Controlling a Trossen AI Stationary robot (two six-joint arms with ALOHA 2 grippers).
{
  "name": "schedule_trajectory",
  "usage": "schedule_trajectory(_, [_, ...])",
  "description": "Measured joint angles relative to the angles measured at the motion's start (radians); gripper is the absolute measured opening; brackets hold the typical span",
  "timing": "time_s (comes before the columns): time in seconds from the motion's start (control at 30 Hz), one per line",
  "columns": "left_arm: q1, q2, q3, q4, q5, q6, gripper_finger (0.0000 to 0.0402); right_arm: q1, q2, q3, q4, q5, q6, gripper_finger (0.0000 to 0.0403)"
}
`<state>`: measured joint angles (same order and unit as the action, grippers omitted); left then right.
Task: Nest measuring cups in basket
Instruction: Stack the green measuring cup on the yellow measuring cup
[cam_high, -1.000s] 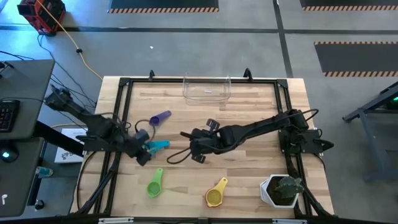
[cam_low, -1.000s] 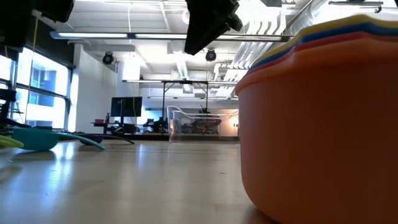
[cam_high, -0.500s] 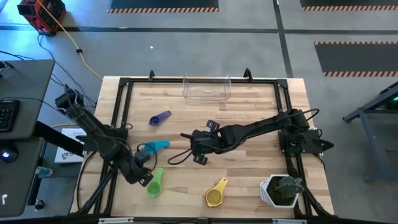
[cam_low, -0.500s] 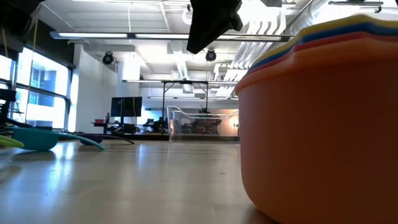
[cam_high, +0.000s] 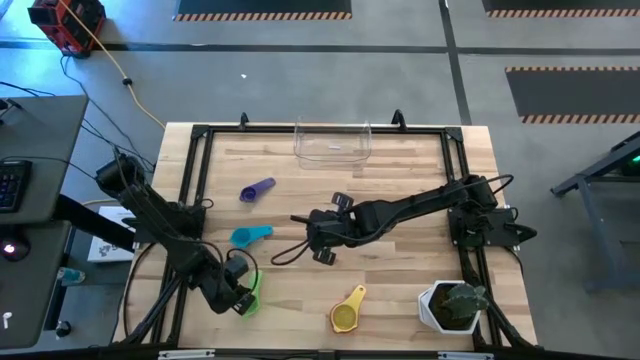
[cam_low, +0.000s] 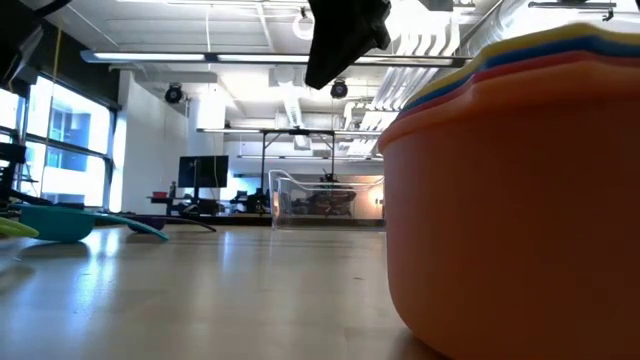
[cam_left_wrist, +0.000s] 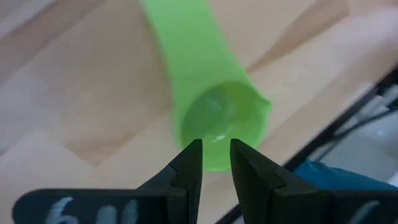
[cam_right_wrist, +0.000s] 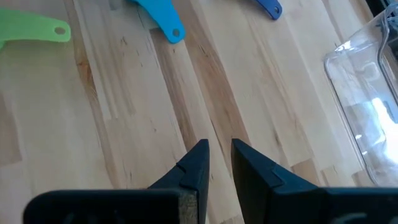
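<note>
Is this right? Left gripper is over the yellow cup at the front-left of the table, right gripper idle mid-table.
Not quite: the left gripper is over the green measuring cup, not the yellow one. The left wrist view shows that cup just beyond the fingertips, and the high view shows the yellow measuring cup lying apart, nearer the middle front. The rest holds: the right gripper hangs mid-table.

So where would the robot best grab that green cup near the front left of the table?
Probably by its flat handle, coming straight down from above. The green cup lies flat on the table, its bowl looks wider than the handle, and the left pincer hangs right over its bowl.
</note>
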<state>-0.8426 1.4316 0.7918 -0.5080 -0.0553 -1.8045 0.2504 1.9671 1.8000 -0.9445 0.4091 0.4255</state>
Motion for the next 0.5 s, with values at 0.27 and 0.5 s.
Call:
schedule_trajectory(0.27, [-0.003, 0.039, 0.0, 0.012, 0.006, -0.028, 0.0074, 0.0, 0.0, 0.0, -0.008, -0.01, 0.0, 0.0059])
schedule_trajectory(0.5, [-0.003, 0.051, 0.0, 0.024, 0.008, -0.046, 0.0074, 0.0, 0.0, 0.0, -0.014, -0.041, 0.0, 0.0059])
